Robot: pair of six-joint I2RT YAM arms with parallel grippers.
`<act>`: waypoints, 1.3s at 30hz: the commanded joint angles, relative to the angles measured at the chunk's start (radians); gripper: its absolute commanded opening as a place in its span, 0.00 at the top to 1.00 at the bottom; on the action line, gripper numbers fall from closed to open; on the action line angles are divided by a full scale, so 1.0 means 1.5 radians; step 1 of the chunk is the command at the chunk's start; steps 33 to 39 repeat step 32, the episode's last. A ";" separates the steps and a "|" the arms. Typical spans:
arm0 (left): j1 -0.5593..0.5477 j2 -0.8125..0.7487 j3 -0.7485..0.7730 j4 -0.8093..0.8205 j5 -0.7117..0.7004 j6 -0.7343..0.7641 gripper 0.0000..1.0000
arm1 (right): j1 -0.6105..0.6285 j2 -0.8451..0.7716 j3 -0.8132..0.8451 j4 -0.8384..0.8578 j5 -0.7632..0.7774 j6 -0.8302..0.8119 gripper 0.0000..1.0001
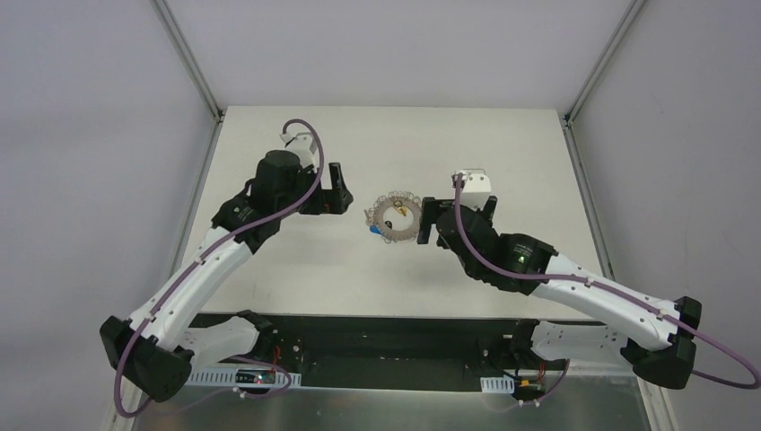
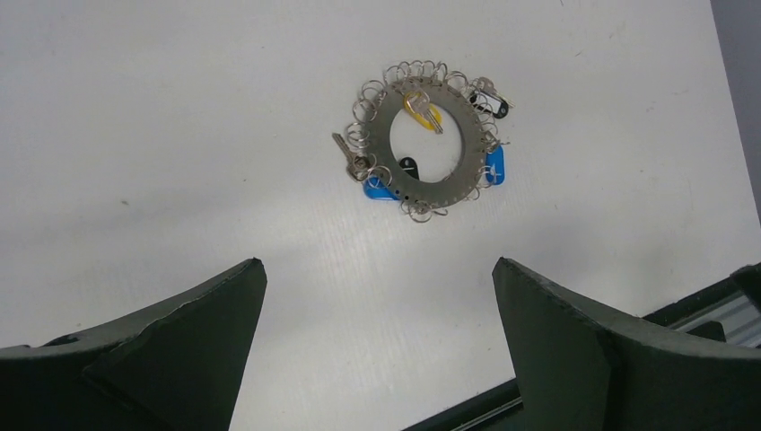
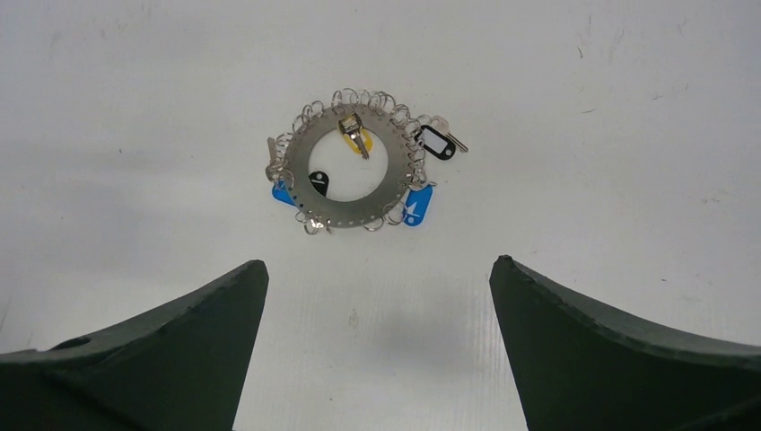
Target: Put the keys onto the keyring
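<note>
Lying flat midway between the white counter's left and right edges: one silvery, loop-fringed metal keyring, touched by one yellow-headed silver key, two blue-headed keys and two black tags. Left gripper and right gripper both gape, empty.

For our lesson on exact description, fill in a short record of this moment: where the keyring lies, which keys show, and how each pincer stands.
keyring: flat on the table, between the two pincers
yellow key: lying across the ring's band into its opening
blue heads: two, at the ring's outer edge, apart from each other
black tag: outside the fringe, white label
left pincer: open, empty, clear of the keyring
right pincer: open, empty, clear of the keyring
keys threaded on loops: cannot tell
</note>
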 commanded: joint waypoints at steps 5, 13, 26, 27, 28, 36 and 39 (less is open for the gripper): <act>0.005 -0.166 -0.010 -0.088 -0.091 0.053 0.01 | -0.007 0.040 0.072 0.066 0.112 -0.002 0.01; 0.005 -0.259 -0.038 -0.116 -0.126 0.087 0.01 | -0.006 0.096 0.127 0.050 0.169 0.000 0.01; 0.006 -0.327 -0.071 -0.129 -0.128 0.127 0.01 | -0.006 0.149 0.159 0.028 0.220 -0.001 0.01; 0.005 -0.329 -0.073 -0.129 -0.127 0.128 0.01 | -0.005 0.146 0.159 0.026 0.224 0.002 0.01; 0.005 -0.330 -0.075 -0.129 -0.123 0.129 0.01 | -0.002 0.142 0.161 0.020 0.227 0.008 0.01; 0.005 -0.326 -0.082 -0.128 -0.119 0.134 0.01 | 0.005 0.138 0.155 0.021 0.266 -0.008 0.01; 0.005 -0.326 -0.082 -0.128 -0.119 0.134 0.01 | 0.005 0.138 0.155 0.021 0.266 -0.008 0.01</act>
